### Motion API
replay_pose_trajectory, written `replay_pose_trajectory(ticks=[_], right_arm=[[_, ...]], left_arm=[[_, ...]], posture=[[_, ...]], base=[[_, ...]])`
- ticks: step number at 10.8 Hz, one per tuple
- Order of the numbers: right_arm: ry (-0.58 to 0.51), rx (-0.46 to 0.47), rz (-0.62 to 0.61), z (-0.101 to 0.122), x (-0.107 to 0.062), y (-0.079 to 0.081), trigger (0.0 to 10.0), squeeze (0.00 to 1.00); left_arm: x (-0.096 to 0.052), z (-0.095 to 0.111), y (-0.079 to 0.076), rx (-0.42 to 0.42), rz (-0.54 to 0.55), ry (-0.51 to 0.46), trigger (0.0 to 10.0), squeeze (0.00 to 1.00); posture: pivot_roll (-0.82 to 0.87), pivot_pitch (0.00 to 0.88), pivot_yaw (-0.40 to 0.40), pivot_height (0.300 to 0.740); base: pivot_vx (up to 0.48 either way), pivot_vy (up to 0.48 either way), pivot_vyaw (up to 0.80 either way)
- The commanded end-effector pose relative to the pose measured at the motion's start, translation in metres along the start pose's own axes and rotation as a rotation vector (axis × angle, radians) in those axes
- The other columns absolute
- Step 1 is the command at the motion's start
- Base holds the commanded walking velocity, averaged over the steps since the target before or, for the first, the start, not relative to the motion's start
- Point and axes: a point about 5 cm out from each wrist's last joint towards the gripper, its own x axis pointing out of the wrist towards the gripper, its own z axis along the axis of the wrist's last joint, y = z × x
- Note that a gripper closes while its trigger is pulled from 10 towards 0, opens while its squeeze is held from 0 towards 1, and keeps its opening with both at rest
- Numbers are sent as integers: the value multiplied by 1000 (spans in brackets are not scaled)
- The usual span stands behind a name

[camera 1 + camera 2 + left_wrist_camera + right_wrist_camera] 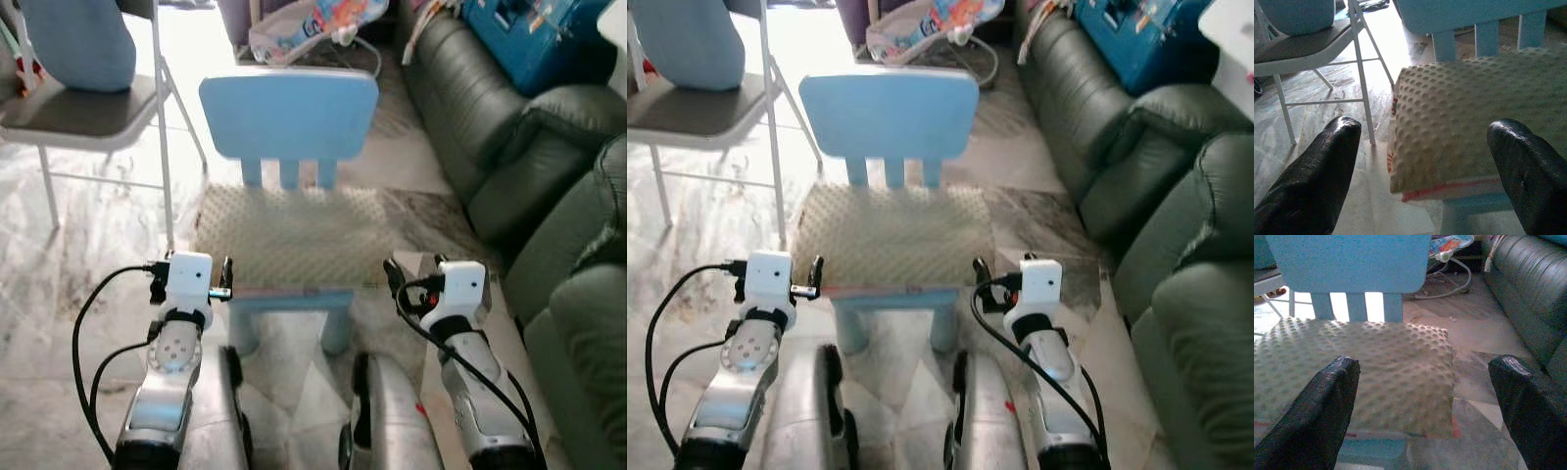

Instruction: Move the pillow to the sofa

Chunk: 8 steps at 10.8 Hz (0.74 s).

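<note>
The flat cream pillow with a bumpy dotted surface [284, 235] lies on the seat of the small light-blue plastic child's chair [289, 117], covering the whole seat and overhanging its near edge, where a thin red trim line runs along the pillow's front. The left gripper [1422, 147] sits just short of the pillow's near left corner, fingers spread wide and holding nothing; the right gripper [1422, 382] mirrors it at the near right corner, equally spread and empty. To the right stands the dark green leather sofa [549, 196], with a blue box [539, 39] resting on its far cushions, cut off by the frame's top edge. Far left, a grey metal folding chair [88, 117] carries a blue cushion [78, 44], partly cropped. Beyond the child's chair a baby bouncer with a colourful print [313, 29] is half hidden.
</note>
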Motion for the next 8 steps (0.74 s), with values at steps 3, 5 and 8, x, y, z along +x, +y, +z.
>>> replay_pose_trajectory(ticks=[3, 5, 8], right_arm=[[3, -17, 25, 1, 2, 1, 10000, 0], [6, -26, 42, 0, 3, 4, 10000, 0], [-4, -21, 81, 1, 3, 8, 10000, 1000]], left_arm=[[-1, 0, -1, 4, -8, -6, 10000, 0], [-1, 1, 0, 1, -12, -14, 10000, 0], [-2, 1, -1, -44, -24, -10, 10000, 1000]], posture=[[-48, 111, -44, 521], [-45, 111, -46, 521], [-45, 107, -46, 521]], base=[[0, 0, 0], [0, 0, 0], [0, 0, 0]])
